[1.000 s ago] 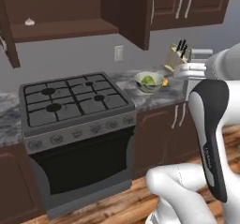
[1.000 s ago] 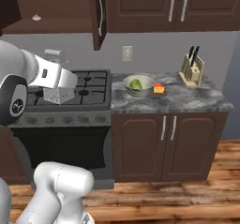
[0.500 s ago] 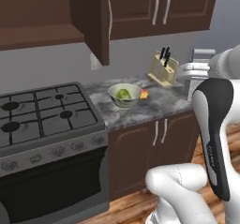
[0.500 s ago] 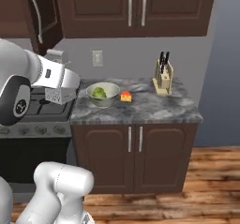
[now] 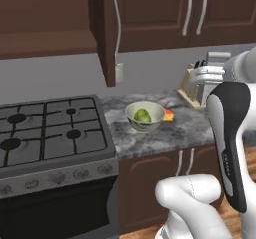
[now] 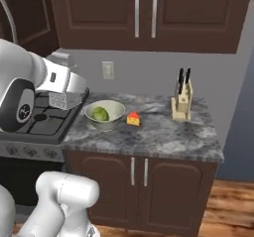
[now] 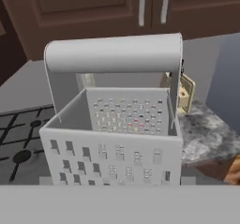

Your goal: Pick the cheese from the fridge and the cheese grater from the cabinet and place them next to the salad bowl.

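Observation:
My gripper is shut on the cheese grater, a grey perforated metal box held in the air above the stove's right edge, left of the bowl. The grater fills the hand view, with its loop handle on top. Its handle rises above my gripper in the left base view. The cream salad bowl with green lettuce stands on the marble counter. The yellow-orange cheese lies just to the bowl's right. Both also appear from the left: the bowl and the cheese.
A wooden knife block stands at the back right of the counter. The gas stove lies left of the bowl. Dark brown wall cabinets hang overhead, and one open cabinet door juts out above the stove's right side.
The base has driven to the right: the whole scene has slid from the stove toward the counter with the bowl. The grater has stayed in my gripper.

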### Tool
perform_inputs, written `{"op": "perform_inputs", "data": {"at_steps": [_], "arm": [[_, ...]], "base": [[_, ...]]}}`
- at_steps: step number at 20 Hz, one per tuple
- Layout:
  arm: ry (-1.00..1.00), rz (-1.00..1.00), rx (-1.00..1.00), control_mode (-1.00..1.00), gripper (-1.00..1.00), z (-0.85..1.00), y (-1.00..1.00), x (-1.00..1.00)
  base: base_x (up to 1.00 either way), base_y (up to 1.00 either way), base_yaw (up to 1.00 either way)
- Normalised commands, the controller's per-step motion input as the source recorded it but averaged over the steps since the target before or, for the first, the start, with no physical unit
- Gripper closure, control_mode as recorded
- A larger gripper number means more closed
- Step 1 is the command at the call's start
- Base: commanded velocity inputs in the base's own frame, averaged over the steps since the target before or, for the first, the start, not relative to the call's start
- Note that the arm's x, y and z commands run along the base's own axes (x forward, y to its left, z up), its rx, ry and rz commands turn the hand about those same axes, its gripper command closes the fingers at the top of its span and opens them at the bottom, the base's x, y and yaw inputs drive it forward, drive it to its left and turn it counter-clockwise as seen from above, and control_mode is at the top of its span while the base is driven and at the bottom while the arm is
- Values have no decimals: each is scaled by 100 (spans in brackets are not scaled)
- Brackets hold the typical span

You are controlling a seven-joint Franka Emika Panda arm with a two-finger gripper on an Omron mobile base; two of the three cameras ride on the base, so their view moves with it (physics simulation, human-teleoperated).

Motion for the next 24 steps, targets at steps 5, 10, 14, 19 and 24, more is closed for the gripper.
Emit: {"op": "perform_inputs", "data": {"at_steps": [5, 10, 14, 19, 24], "arm": [[0, 0, 0, 100, 100, 0, 0, 0], [0, 0, 0, 100, 100, 0, 0, 0], [0, 0, 0, 100, 100, 0, 0, 0], [0, 0, 0, 100, 100, 0, 0, 0], [0, 0, 0, 100, 100, 0, 0, 0]], "base": [[35, -33, 36], [43, -63, 8], [75, -25, -4], [65, 0, -7], [0, 0, 0]]}}
